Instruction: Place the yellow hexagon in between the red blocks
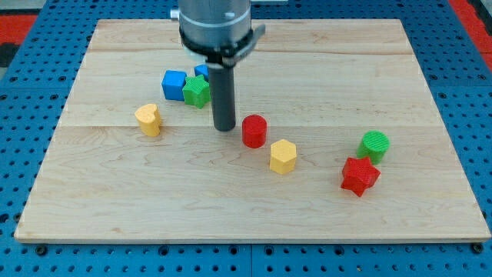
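You lose the arm (215, 23) past the view's top edge, so only its grey collar and dark rod show. The rod covers most of a second blue block (201, 71) behind the green star-like block (197, 91), whose exact shape you cannot make out.

You are seeing arm hanging from view's top, dark rod standing upright, my tip (224, 128) resting on desk (154, 200).

Bright even light, soft short shadows, sharp focus
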Action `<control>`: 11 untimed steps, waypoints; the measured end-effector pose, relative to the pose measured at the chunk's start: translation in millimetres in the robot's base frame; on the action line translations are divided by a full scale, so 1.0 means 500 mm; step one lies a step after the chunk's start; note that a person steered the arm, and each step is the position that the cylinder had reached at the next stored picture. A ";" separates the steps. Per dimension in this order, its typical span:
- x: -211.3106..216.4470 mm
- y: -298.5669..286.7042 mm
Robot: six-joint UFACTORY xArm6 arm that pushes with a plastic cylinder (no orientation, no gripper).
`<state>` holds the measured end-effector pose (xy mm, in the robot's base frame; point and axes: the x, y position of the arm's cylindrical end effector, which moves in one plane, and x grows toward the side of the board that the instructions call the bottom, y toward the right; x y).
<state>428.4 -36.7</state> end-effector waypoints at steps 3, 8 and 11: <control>0.121 0.101; 0.361 0.183; 0.255 0.162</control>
